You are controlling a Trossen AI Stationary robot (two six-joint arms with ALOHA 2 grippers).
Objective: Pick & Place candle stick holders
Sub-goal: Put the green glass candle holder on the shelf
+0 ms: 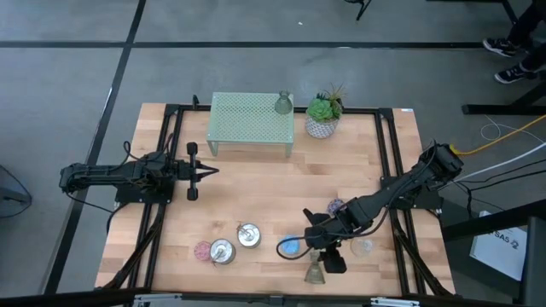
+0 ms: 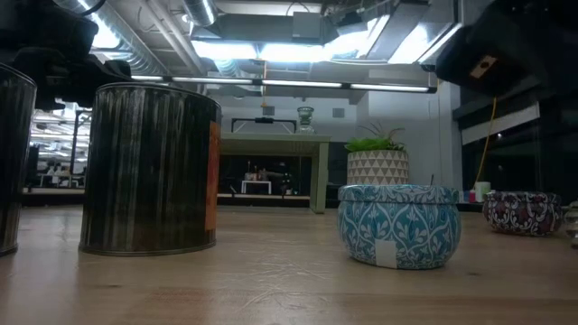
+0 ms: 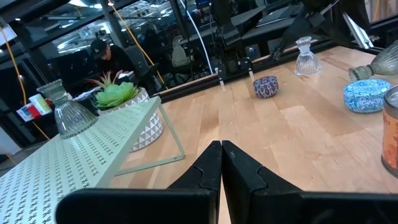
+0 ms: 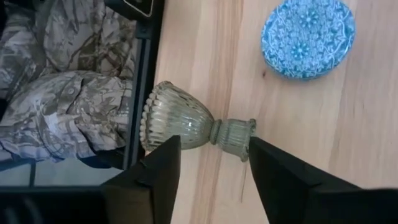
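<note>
The right gripper, jaws spread and astride a fallen olive glass holder at the bottom centre of the high view, should be lowered squarely onto its narrow stem before pinching, judged from the toppled pose. The holder is ribbed, bell-shaped, lying sideways beside a blue tin; the left gripper is parked mid-left, jaws pressed together.

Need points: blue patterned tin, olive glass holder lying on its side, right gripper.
blue patterned tin (image 4: 308,37): right wrist view, centre of its lid.
olive glass holder (image 4: 177,122): right wrist view, ribbed cup, lying on its side.
right gripper (image 4: 214,165): right wrist view, gap between its open fingers.
</note>
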